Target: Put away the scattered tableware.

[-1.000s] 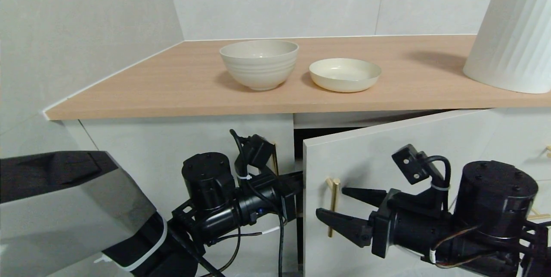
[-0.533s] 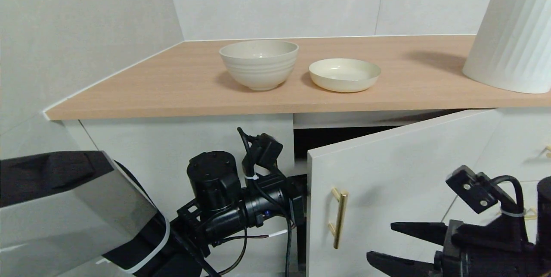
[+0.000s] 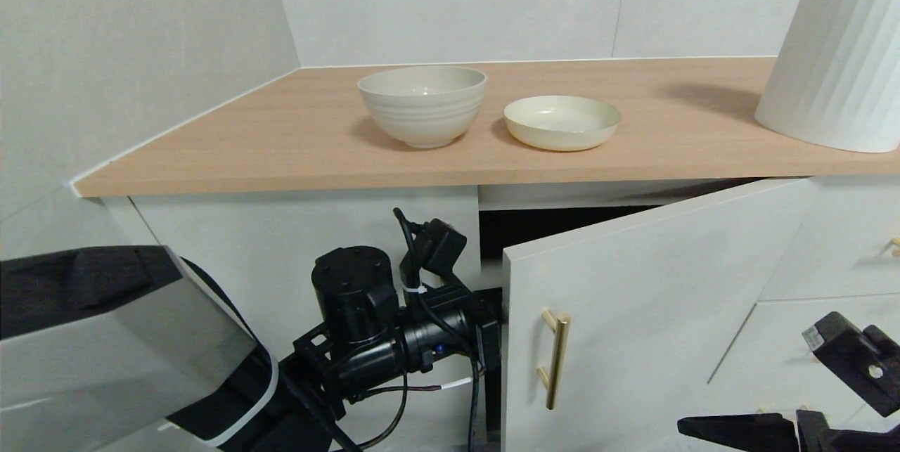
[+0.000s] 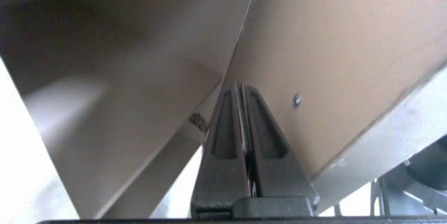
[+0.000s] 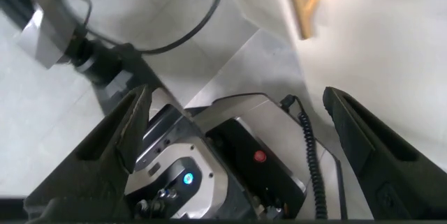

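Beige bowl (image 3: 422,104), plate (image 3: 562,121) on counter (image 3: 281,150); left gripper (image 4: 242,105) together, seemingly behind door (image 3: 654,283); right gripper (image 5: 235,98) spread.

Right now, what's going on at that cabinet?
The cabinet door stands partly open. The left gripper, shut, sits in the gap behind its free edge. The right gripper is open, low to the door's right, clear of the gold handle. The bowl and shallow dish sit on the countertop, not yet put away.
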